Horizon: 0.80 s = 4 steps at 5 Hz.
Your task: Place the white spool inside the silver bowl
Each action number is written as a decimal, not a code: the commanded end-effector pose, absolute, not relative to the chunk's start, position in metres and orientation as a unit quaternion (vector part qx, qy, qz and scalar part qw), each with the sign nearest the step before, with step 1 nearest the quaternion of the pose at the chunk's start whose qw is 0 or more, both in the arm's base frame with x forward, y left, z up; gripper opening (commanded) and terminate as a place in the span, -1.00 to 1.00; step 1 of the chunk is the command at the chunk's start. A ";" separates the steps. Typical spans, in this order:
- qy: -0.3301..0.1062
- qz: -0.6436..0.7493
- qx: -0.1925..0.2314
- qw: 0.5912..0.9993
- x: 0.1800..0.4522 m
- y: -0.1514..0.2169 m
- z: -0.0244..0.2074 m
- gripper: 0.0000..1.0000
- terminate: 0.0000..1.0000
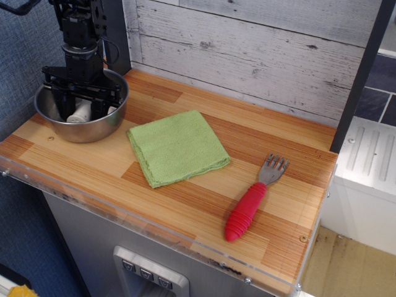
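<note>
1. Black gripper (81,106) reaches down into silver bowl (99,129) at back-left corner of wood counter (204,198).
2. White spool (80,114) sits low inside bowl, btwn the fingers; fingers spread to either side of it, but can't tell if they touch it.
3. Green cloth (176,147) lies flat just right of bowl.
4. Red-handled fork (250,201) lies near front right, well apart from cloth.

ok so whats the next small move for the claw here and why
Probably lift the claw straight up out of the bowl. The spool already sits low inside it, and the fingers look spread either side of it, so nothing seems left but to clear away.
</note>
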<state>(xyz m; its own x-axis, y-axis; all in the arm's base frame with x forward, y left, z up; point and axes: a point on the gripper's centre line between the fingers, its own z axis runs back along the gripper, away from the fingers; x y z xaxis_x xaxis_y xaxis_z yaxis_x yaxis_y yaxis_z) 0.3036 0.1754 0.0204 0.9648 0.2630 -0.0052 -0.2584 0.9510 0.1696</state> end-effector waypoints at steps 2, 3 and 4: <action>-0.060 0.142 0.072 0.985 0.300 0.188 0.069 1.00 -1.00; -0.106 0.128 0.063 0.984 0.302 0.187 0.102 1.00 -1.00; -0.138 0.110 0.061 0.982 0.301 0.182 0.128 1.00 -1.00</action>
